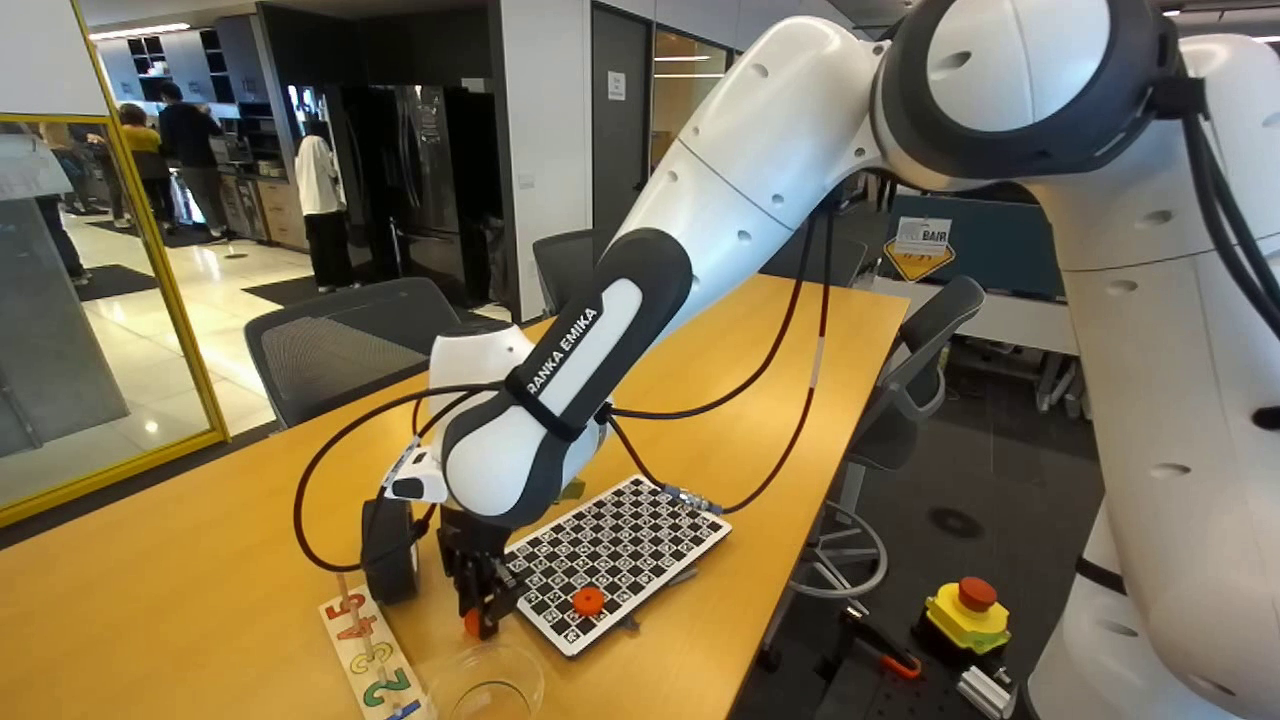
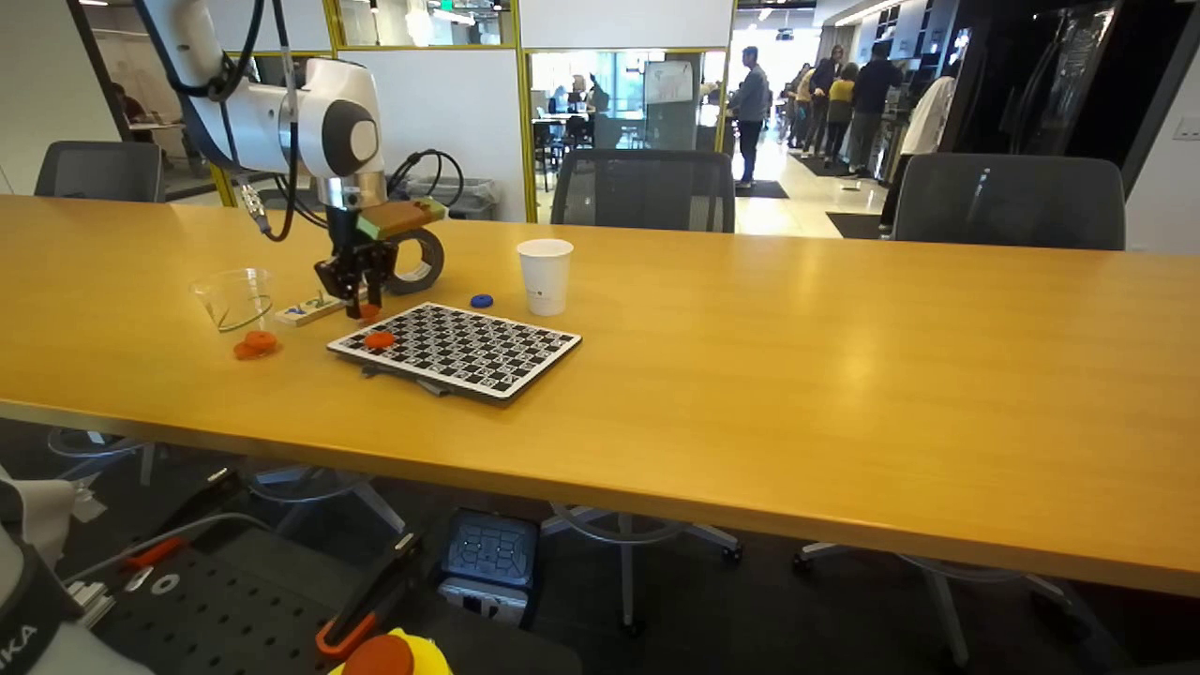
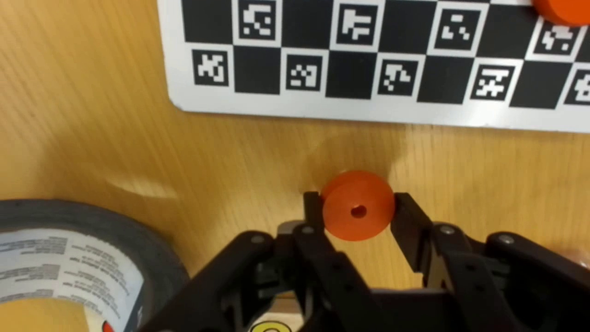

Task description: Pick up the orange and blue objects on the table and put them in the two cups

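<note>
My gripper is shut on an orange piece; both fingertips touch its sides. In both exterior views the gripper is low over the table; whether the piece is off the table is hard to tell. Another orange piece lies on the checkered board. Orange pieces lie in the clear cup, which also shows in an exterior view. The blue piece lies between the black roll and the upright white cup.
The checkered board lies beside the gripper. The black roll stands close to it on the other side. A wooden number strip lies near the clear cup. Chairs line the table's far side.
</note>
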`<state>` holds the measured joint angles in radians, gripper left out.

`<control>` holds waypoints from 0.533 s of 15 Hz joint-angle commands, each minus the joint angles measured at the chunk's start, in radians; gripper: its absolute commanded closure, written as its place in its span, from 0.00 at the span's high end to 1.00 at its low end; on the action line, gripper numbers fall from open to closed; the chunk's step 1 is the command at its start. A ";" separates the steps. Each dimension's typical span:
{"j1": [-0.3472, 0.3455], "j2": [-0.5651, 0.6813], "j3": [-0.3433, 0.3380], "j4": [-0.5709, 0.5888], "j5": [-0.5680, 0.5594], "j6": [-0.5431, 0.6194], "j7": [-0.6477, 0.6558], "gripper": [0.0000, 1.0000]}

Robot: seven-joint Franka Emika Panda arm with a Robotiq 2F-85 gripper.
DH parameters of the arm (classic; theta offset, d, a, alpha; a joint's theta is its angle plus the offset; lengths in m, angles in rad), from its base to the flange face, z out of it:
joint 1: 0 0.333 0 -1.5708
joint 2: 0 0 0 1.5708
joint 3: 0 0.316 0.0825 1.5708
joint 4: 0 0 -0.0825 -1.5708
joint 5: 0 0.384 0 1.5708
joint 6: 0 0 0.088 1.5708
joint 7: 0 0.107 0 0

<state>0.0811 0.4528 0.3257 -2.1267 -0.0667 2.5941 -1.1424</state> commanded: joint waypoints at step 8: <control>0.175 -0.317 -0.052 -0.137 -0.194 -0.100 0.553 0.22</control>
<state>0.2098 0.2380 0.2850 -2.2172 -0.2098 2.5606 -0.7368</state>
